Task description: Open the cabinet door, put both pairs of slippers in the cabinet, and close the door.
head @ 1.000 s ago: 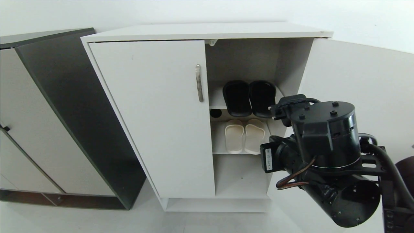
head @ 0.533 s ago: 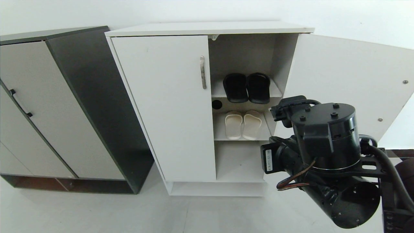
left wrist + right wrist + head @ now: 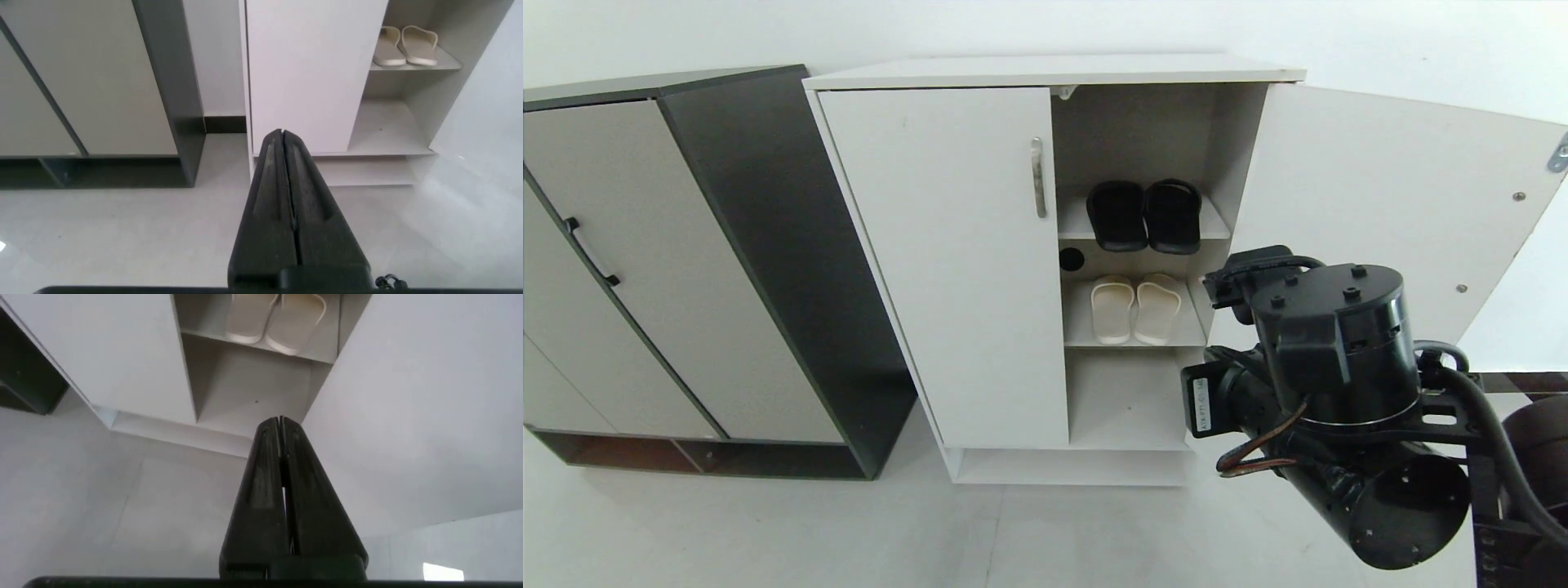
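Observation:
The white cabinet [image 3: 1054, 72] stands with its right door [image 3: 1372, 204] swung wide open and its left door [image 3: 947, 261] closed. A black pair of slippers [image 3: 1145, 215] lies on the upper shelf. A white pair [image 3: 1135, 308] lies on the shelf below, also seen in the left wrist view [image 3: 410, 45] and the right wrist view [image 3: 274, 314]. My left gripper [image 3: 283, 139] is shut and empty, well above the floor, back from the cabinet. My right gripper [image 3: 282, 425] is shut and empty beside the open door [image 3: 425, 400].
A grey and dark cabinet [image 3: 645, 245] stands a short way to the left of the white one, its doors closed. Bare light floor [image 3: 931, 531] stretches in front of both. My right arm's wrist [image 3: 1339, 343] blocks the lower right of the head view.
The head camera has drawn back: both cabinets look smaller and more of the open door has come into view. The slippers lie as before on their shelves.

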Motion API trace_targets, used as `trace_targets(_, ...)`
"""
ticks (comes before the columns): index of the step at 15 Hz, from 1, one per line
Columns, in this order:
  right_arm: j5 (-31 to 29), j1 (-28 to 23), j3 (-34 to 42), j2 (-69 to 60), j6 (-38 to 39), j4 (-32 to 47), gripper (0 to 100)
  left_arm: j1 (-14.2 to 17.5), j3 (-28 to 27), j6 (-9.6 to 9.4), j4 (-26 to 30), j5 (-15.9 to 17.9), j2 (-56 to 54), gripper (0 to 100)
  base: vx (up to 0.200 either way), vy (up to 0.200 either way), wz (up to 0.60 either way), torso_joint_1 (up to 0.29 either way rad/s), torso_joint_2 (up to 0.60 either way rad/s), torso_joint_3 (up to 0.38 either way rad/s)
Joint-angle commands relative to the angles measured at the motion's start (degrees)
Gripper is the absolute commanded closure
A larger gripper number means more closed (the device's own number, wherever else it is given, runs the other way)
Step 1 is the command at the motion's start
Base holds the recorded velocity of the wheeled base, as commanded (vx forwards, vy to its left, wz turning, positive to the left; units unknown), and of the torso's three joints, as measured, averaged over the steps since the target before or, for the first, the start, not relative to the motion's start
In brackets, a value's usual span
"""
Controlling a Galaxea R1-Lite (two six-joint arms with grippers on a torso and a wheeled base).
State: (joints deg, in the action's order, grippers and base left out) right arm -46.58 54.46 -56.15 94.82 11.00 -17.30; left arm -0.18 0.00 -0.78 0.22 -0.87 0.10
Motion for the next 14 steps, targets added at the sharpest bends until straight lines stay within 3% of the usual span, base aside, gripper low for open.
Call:
trace_targets(1,0.0,-0.1,0.0,0.3,0.1,0.0,100,0.0,0.0,-0.01,0.0,0.0,0.1,100,0.0,0.0,0.0,0.0,0.0,0.0)
trace_targets(14,0.0,-0.1,0.4,1.5,-0.2,0.0,100,0.1,0.0,-0.01,0.0,-0.1,0.1,100,0.0,0.0,0.0,0.0,0.0,0.0)
